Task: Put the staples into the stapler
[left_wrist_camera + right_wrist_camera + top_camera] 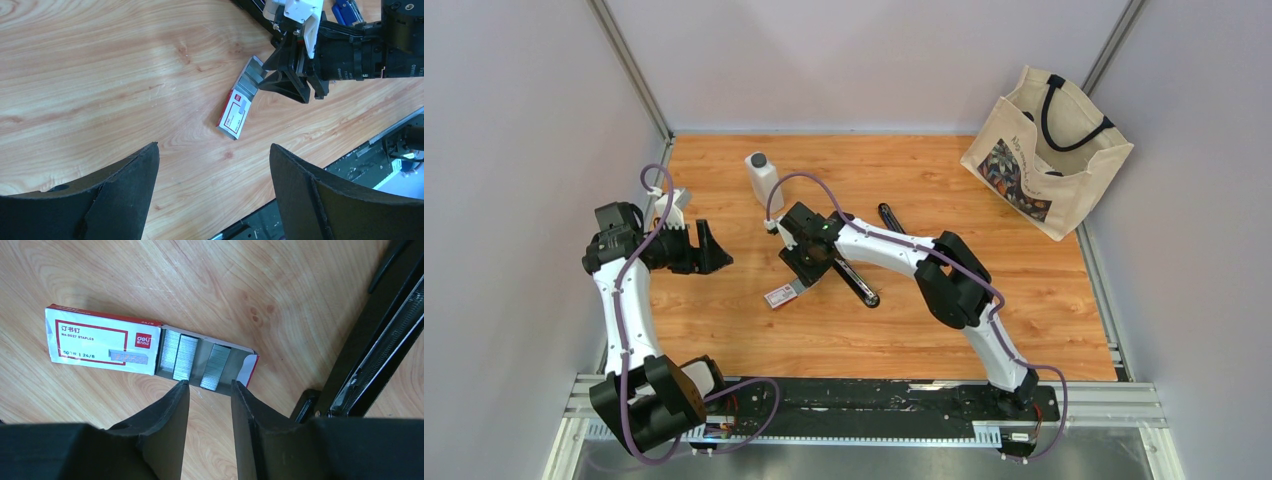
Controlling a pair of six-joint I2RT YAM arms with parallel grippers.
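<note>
We find the staples box (105,342) on the table (100,270), tray slid out, beside the opened stapler (380,355). The right pincer (210,385) hovers narrowly parted, empty; the left pincer (215,150) gapes wide. We judge loading not yet done.

Staples (235,113) (tray out); right gripper (263,76) beside

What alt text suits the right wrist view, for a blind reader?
The right end effector, slightly open, points at the staples box, whose tray is slid out and shows metal strips. An opened black stapler lies to the right on the wooden table.
</note>
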